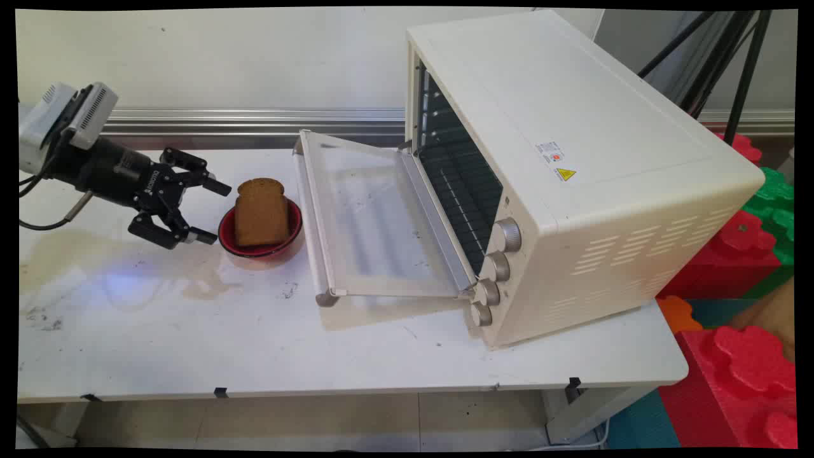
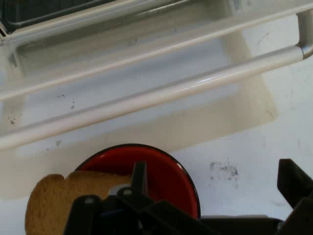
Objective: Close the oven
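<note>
Wide-open pincer [image 1: 208, 211] hovers empty beside bread [image 1: 260, 211] in bowl [image 1: 287, 236].

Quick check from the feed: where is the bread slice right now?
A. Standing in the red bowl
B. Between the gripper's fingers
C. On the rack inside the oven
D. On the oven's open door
A: the bread stands upright in the red bowl, beside the oven door; the open gripper is next to the bowl, holding nothing.
</note>
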Controlling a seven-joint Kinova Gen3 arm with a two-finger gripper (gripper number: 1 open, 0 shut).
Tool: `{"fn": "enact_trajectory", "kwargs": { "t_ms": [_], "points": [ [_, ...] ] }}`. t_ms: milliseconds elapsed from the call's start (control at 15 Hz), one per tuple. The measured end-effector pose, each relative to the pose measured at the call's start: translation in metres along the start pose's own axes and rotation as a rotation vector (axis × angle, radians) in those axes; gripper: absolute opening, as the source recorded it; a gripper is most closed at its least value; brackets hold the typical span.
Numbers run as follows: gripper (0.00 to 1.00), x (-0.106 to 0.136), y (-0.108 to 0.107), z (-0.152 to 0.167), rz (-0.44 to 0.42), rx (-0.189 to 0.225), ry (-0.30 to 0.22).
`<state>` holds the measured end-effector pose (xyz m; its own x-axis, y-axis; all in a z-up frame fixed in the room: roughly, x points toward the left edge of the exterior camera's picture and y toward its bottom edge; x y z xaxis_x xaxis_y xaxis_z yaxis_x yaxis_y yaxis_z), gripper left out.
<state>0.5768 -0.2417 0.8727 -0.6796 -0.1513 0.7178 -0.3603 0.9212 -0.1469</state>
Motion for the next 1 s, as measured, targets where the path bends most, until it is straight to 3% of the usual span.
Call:
{"fn": "enact_trajectory", "kwargs": {
  "t_ms": [1000],
  "points": [
    [1.0, 0.006, 0.002, 0.055, -0.032, 0.023, 0.003]
  ]
}}
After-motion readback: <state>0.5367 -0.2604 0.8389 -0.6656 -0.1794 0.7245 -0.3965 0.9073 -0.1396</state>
